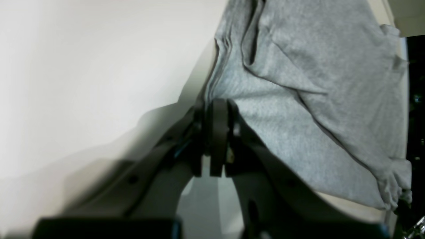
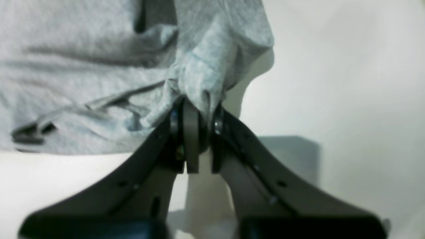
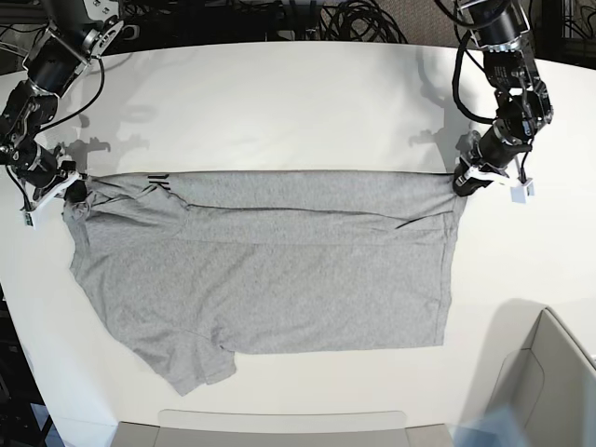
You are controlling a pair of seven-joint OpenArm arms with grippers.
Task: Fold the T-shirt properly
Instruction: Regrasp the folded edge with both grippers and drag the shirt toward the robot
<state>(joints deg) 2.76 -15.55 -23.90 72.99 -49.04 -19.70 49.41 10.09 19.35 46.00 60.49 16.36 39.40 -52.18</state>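
The T-shirt (image 3: 279, 270) is spread across the white desk (image 3: 279, 102), with its upper edge folded over into a straight band between the two arms. Much of the lettering is hidden by that fold: only a few black strokes (image 3: 158, 182) are seen near the band's end in the base view, and no word can be read. In both wrist views the foreground is blurred, so the claw tips are hard to make out sharply. The left claw (image 1: 217, 106) is seen closed, with the stacked edge of the cloth pinched between its jaws; in the base view it is placed at the shirt's corner on that view's right (image 3: 463, 182). The right claw (image 2: 196, 109) is likewise closed on a bunched piece of the grey fabric, at the corner on the base view's left (image 3: 63, 186). One sleeve (image 3: 191, 368) is left sticking out at the lower edge. A pale tray (image 3: 549, 382) is cut off at the frame's corner, and dark cables (image 3: 345, 19) are partly seen beyond the desk's far edge.
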